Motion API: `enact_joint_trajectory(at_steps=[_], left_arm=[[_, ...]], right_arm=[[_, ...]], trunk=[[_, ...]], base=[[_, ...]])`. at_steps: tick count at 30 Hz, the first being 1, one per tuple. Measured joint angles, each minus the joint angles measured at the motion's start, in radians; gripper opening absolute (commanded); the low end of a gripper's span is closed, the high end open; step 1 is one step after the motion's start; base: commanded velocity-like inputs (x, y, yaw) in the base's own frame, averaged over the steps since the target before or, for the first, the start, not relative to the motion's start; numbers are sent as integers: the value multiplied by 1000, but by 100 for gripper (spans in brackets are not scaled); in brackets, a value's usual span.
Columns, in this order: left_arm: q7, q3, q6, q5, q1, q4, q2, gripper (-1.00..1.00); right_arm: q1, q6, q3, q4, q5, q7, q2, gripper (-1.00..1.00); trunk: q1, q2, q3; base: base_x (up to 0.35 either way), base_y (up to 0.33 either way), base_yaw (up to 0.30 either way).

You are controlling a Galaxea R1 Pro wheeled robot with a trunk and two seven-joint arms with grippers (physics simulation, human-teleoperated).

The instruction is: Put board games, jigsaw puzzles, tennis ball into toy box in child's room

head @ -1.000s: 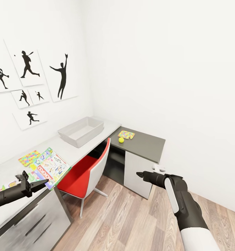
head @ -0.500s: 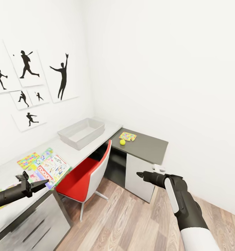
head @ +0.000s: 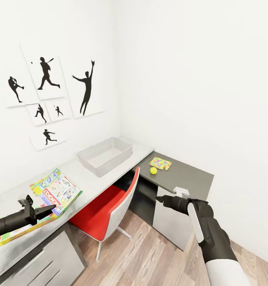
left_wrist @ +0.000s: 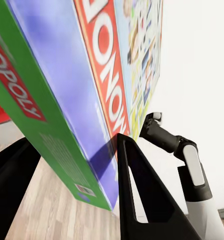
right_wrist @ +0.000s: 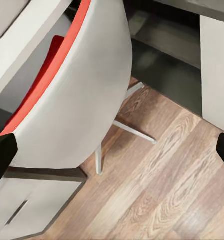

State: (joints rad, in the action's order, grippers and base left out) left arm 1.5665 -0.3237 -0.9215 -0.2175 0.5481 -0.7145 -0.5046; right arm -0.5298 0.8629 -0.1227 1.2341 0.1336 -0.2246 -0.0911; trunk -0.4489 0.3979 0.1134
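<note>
The left hand (head: 41, 209) is clamped on the Monopoly box (head: 58, 192), to carry it to the toy box (head: 105, 155) far ahead. The right hand (head: 160, 200) holds nothing; its fingers are apart.

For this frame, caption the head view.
Left gripper holds the Monopoly box over the desk; toy box sits empty beyond.

**Where the cameras look**

The room corner is seen from high up by the head view, looking down over the worktop (head: 110, 178), the red chair (head: 110, 206) and both arms. The Monopoly box (left_wrist: 92, 90) is seen from very close by the left wrist view, with the right arm (left_wrist: 186, 160) behind. The chair (right_wrist: 77, 95) and wood floor (right_wrist: 161, 185) are seen from above by the right wrist view.
</note>
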Motion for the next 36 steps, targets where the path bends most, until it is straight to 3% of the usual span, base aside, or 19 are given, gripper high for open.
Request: enact_joint_trajectory(at_steps=[10, 21, 36], left_arm=[[0, 0, 0, 1, 0, 0, 0, -100], [0, 0, 0, 1, 0, 0, 0, -100], [0, 0, 0, -1, 0, -1, 0, -100]], right_arm=[[0, 2, 0, 0, 7, -4, 0, 100], [0, 1, 2, 3, 6, -4, 0, 100], [0, 1, 2, 2, -2, -3, -1, 100]], trunk=[[0, 0, 0], [0, 0, 0], [0, 0, 0]], base=[[297, -145, 12], [250, -8, 8], [167, -66, 258]])
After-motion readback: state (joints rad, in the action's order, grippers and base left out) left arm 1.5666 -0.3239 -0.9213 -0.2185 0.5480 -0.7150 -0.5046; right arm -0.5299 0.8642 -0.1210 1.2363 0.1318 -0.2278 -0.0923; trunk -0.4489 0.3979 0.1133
